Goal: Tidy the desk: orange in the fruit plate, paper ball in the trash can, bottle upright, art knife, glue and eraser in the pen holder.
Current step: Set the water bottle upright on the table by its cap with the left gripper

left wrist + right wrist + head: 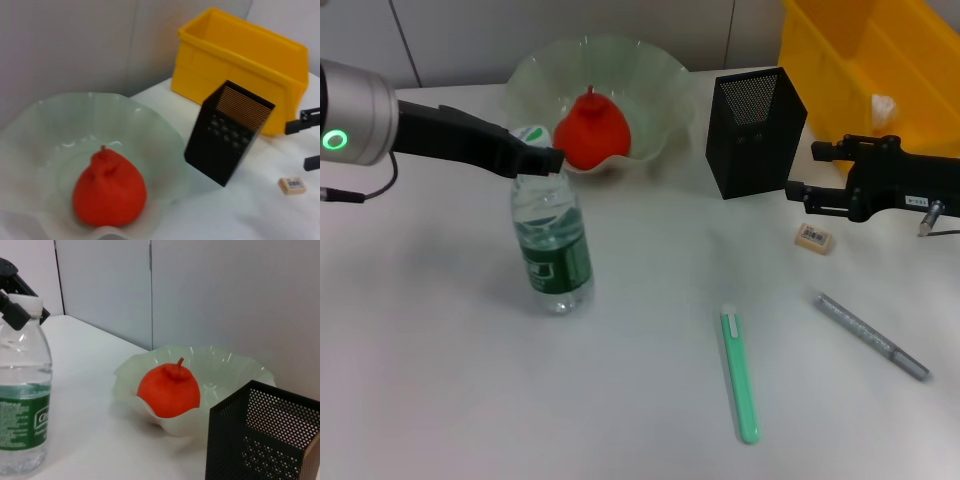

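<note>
A plain white bench (440,400) runs back to a pale grey panelled wall (225,290) with thin vertical seams, evenly lit.

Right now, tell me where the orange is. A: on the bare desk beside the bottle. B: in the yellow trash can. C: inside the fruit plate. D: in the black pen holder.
C: the orange sits inside the fruit plate, ringed by its wavy rim, which the left wrist view confirms, while the bottle stands on the desk in front of it.
</note>
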You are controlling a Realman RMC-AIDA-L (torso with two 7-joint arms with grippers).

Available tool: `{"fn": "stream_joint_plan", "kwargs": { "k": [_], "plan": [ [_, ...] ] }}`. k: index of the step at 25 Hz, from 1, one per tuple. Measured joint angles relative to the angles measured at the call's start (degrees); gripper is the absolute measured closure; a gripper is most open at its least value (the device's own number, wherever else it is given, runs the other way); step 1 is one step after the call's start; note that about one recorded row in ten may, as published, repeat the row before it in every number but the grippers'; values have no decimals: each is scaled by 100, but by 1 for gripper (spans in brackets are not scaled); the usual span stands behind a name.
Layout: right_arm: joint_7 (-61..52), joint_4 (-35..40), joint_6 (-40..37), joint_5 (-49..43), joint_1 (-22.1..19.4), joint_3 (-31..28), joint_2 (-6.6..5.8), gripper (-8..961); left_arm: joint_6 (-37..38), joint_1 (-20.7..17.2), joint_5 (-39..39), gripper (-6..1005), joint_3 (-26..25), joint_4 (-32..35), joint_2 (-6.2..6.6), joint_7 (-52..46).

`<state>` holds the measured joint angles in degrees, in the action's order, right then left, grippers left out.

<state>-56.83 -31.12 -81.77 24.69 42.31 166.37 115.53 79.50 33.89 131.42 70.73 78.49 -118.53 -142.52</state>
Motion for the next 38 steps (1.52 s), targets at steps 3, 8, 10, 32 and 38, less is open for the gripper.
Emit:
{"fn": "stream_joint_plan", "kwargs": {
  "k": [3,8,10,32,38],
  "plan": [
    [-11,-4,-3,-3,5,0,30,248,-12,-10,1,563,-84,2,10,69],
    [-83,-49,-40,-7,5,0,40,248,-82,-78,4,563,-161,173,16,237],
    [-92,-66,-60,-6,3,0,40,248,-145,-123,1,562,-162,214,13,255],
    [-153,-150,-147,20,31,0,49,248,-651,-994,-524,560,-107,460,-6,947],
    [-181,-158,-146,28,28,0,50,249,-795,-1312,-1004,559,-86,405,-16,1487]
  ]
}}
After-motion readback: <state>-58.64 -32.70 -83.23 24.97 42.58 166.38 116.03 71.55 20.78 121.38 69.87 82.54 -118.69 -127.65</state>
